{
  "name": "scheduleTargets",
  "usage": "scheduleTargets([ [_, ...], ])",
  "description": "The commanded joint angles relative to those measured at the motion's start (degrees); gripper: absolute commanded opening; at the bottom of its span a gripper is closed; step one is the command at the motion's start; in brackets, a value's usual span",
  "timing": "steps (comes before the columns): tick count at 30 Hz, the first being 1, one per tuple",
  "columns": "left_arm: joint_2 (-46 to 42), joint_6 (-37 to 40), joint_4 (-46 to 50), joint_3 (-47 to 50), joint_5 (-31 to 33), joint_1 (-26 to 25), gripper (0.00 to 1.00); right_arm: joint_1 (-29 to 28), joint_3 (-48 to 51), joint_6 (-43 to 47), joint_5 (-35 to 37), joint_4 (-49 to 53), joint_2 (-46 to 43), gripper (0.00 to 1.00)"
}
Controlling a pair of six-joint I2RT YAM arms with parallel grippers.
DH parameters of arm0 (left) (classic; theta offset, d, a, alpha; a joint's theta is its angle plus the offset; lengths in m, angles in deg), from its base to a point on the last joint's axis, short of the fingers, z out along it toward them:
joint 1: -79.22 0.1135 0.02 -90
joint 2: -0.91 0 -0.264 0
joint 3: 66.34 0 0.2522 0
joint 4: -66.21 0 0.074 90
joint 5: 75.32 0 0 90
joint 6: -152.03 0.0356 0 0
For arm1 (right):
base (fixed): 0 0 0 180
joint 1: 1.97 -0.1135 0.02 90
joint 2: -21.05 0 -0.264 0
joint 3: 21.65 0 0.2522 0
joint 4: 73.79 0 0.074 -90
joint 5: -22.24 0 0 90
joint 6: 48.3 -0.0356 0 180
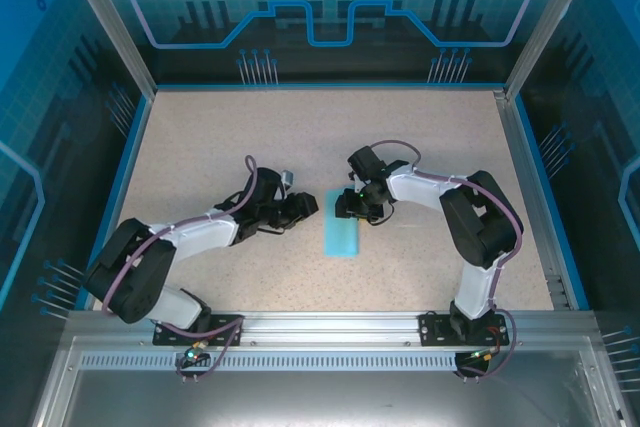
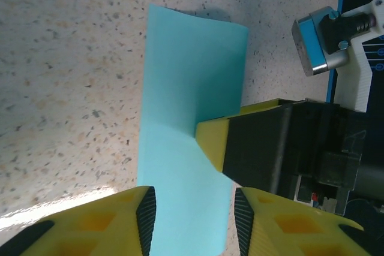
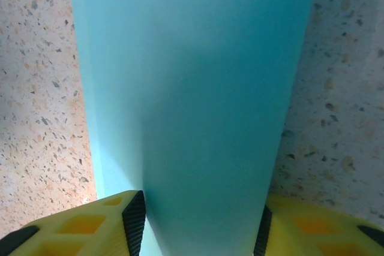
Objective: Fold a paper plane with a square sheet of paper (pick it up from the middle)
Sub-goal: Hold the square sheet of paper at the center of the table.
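Observation:
The light cyan-blue sheet of paper (image 1: pixel 342 234) lies on the speckled table as a narrow rectangle, apparently folded in half. Its far end curls up slightly in the left wrist view, where the paper (image 2: pixel 186 82) runs up from beyond my fingers. My left gripper (image 1: pixel 306 209) is at the sheet's left edge; this left gripper (image 2: pixel 195 223) is open, with its pads raised just short of the strip. My right gripper (image 1: pixel 352 209) is at the sheet's far end, one yellow fingertip (image 2: pixel 211 142) resting on it. The right gripper (image 3: pixel 198 232) is open, with the paper (image 3: pixel 192 76) spanning the gap.
The speckled tabletop (image 1: pixel 230 137) is bordered by a blue rim and metal frame posts (image 1: pixel 525 147). A metal rail (image 1: pixel 320 332) carries both arm bases at the near edge. The right arm's wrist body (image 2: pixel 282 148) sits close to my left fingers.

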Motion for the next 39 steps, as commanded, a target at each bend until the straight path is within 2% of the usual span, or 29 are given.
scheduleTargets([
  [1,2.05,1.02,-0.75,-1.8,-0.65,-0.82,0.41,0.06,0.32,1.97,1.05,1.56,3.79,0.53],
  [14,5.28,-0.74,-3.5,-0.71,3.86,-0.92,0.35,-0.65,-0.77,2.04,2.93,3.17,9.39,0.54],
  [24,3.11,-1.67,-2.57,1.48,12.67,-0.83,0.3,-1.06,-2.46,-0.14,4.9,5.24,13.42,0.54],
  [32,1.97,-2.18,-1.61,2.37,15.46,-0.74,0.29,-1.84,-3.54,1.8,4.34,5.39,15.38,0.55],
  [39,1.86,-1.55,-1.54,2.45,14.91,-0.72,0.29,-2.48,-3.47,2.75,4.24,5.14,16.53,0.55],
])
